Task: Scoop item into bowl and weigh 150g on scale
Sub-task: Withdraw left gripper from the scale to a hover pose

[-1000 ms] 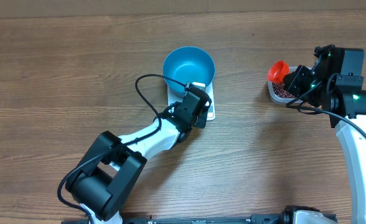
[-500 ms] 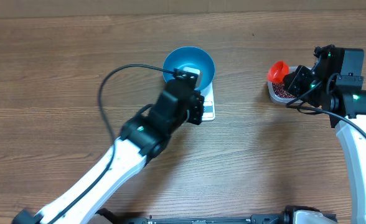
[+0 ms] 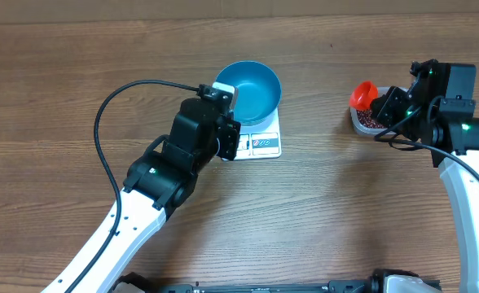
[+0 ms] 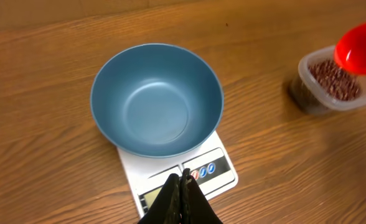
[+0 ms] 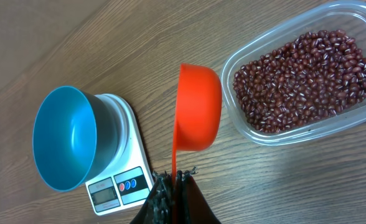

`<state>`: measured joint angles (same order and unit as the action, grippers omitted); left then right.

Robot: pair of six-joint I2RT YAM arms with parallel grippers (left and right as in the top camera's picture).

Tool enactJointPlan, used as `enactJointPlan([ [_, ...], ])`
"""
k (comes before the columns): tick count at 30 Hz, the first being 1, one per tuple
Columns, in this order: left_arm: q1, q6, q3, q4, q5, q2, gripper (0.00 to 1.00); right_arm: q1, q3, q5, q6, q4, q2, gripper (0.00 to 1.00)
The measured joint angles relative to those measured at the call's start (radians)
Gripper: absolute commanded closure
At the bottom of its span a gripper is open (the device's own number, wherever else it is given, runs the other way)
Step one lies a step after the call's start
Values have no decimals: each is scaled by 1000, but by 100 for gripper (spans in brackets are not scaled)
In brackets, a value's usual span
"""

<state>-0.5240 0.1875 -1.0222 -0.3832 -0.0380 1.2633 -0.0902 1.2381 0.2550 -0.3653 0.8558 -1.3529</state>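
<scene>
Holding scoop (image 5: 198, 106) by handle in clamped right gripper (image 5: 175, 180), the nearer one; beans (image 5: 301, 78) just beside scoop, away from empty bowl (image 5: 61, 140). Left gripper (image 4: 182, 186) shut, empty, by scale (image 4: 214, 168).

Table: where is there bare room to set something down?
Bare wood lies between the scale and the bean tub, and wide left of the bowl. Crowded: around the tub, where the right claw holds the scoop.
</scene>
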Motion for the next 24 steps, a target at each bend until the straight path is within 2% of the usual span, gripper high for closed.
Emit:
enactJointPlan([
  [9,137,-86,0,-35,-2,0,96,0,0,0,0,0,0,96],
  [13,190,-178,0,-21,21,0,86,0,0,0,0,-3,0,96],
  [18,241,-297,0,18,90,16,81,0,0,0,0,-6,0,96],
  [22,281,-377,0,34,200,71,71,0,0,-4,0,-6,0,96],
  [24,291,-402,0,34,250,100,62,0,0,-5,0,-6,0,96],
])
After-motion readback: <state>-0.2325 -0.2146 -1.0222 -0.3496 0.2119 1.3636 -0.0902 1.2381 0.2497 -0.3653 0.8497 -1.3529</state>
